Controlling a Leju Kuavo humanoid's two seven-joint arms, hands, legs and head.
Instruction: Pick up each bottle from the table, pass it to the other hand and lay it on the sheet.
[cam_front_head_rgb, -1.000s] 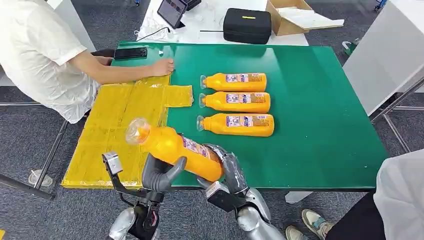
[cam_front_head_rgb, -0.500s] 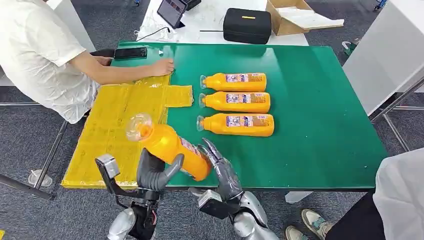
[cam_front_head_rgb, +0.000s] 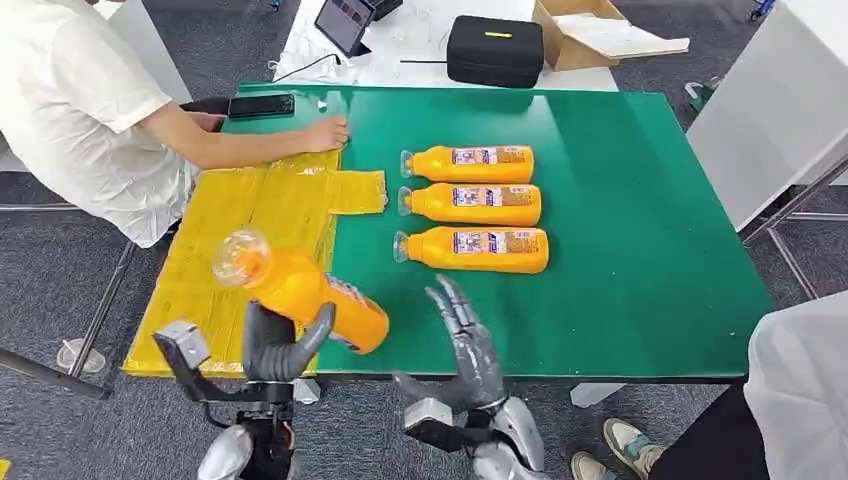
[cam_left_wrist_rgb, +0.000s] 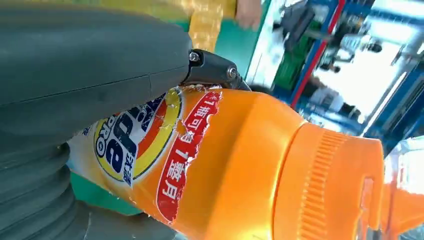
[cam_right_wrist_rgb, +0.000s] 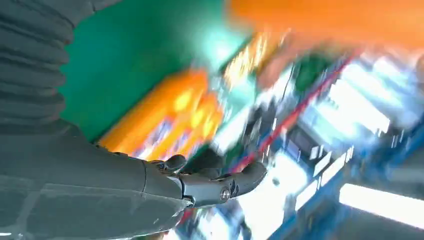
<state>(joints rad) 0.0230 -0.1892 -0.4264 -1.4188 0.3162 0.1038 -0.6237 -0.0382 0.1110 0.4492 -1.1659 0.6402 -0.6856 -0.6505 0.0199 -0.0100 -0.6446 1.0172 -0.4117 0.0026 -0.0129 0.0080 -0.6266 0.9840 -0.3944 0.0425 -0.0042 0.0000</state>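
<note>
Handed over: since a second ago the right hand (cam_front_head_rgb: 462, 335) has let go and drawn back with fingers spread and empty, and the left hand (cam_front_head_rgb: 275, 343) alone now grips the orange bottle (cam_front_head_rgb: 300, 288), carried leftward.

That bottle hangs tilted, cap up and to the left, over the near edge of the yellow sheet (cam_front_head_rgb: 230, 240), not yet laid down. Three more bottles (cam_front_head_rgb: 470, 206) lie in a row on the green table (cam_front_head_rgb: 640, 220), untouched, and no bottle rests on the sheet, so by my judgement the job is barely begun. A person's hand (cam_front_head_rgb: 325, 133) rests at the sheet's far edge.
</note>
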